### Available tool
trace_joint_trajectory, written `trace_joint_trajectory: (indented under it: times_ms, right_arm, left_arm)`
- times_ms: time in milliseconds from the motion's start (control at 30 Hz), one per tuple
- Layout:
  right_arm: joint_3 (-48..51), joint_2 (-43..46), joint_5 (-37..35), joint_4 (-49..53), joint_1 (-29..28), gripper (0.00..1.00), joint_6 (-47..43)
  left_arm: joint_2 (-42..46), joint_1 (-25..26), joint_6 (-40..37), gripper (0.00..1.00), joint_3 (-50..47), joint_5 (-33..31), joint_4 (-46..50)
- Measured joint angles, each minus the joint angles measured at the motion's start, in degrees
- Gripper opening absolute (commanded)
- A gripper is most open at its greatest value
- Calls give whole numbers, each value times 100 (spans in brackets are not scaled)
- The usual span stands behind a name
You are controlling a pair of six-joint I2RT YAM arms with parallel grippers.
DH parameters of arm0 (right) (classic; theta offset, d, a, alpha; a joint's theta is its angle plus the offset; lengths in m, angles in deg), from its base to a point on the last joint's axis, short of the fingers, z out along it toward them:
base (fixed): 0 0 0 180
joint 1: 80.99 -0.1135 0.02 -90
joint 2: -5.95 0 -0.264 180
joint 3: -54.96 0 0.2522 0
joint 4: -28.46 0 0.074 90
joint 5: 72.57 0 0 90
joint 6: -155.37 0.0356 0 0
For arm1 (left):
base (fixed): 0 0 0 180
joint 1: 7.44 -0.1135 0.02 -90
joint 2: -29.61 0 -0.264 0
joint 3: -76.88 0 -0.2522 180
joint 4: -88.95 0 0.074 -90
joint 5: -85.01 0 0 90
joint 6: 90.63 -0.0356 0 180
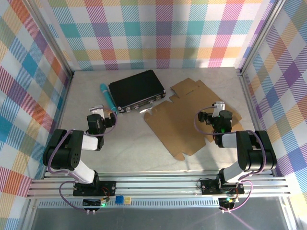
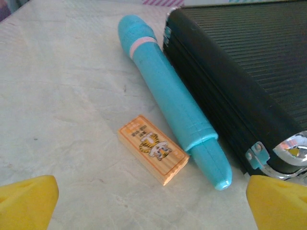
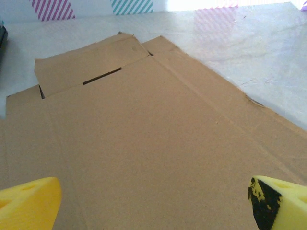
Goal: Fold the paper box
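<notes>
Top external: paper box (image 1: 177,125) on pale table (image 1: 127,149), plaid walls (image 1: 158,33).

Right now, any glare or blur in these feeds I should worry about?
Top external: even light, the paper box reads sharp. Left wrist: slightly soft, latch on the black case glints. Right wrist: table beyond the box is washed out by glare.

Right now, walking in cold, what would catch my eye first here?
The flat brown paper box sprawls unfolded right of centre, the right claw open over it. Left of it lies a black case with a turquoise tube alongside, and bright plaid walls wrap everything.
</notes>
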Motion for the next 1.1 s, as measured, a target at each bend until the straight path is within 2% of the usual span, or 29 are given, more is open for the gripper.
trace_joint_trajectory:
  times_ms: [100,200,333,433,600,667,733,800,833,900,933,1033,1100]
  right_arm:
    - [352,466,-326,66,0,99,136]
    - [306,1292,-697,682,0,99,251]
    - [7,2216,-1191,1244,0,99,435]
    - [-459,2688,-1572,1956,0,99,599]
    - [-2000,3187,-1989,3416,2,99,1137]
    - [-3246,3176,-2059,4520,9,99,1766]
    - [-4671,2994,-1993,5790,35,99,2564]
    - [-5753,2879,-1812,6704,59,99,3298]
    - [-6054,2889,-1615,7040,72,99,3530]
    - [-6439,2920,-1185,7888,79,97,3908]
    - [-6585,2894,-1003,8323,85,92,4072]
    - [-6623,2704,-389,9729,85,82,4583]
    - [-6153,2699,0,10419,85,76,4752]
  left_arm:
    - [234,79,0,100,-337,-293,-120]
    - [990,188,-2,100,-330,-505,433]
    - [2072,310,4,100,90,-868,1029]
    - [2468,474,2,100,723,-1143,1519]
    - [2695,901,105,100,2050,-1716,2258]
    - [2697,1021,815,100,3062,-2026,3355]
    - [2608,1049,1810,100,4400,-2072,4933]
    - [2535,957,2524,100,5434,-1681,5759]
    - [2485,898,2859,97,5731,-1357,6043]
    - [2406,881,3453,89,6028,-671,6481]
    - [2315,909,3705,86,6078,-302,6636]
    - [1759,1353,4312,70,6030,686,7228]
    - [1241,1827,4562,66,5836,1213,7608]
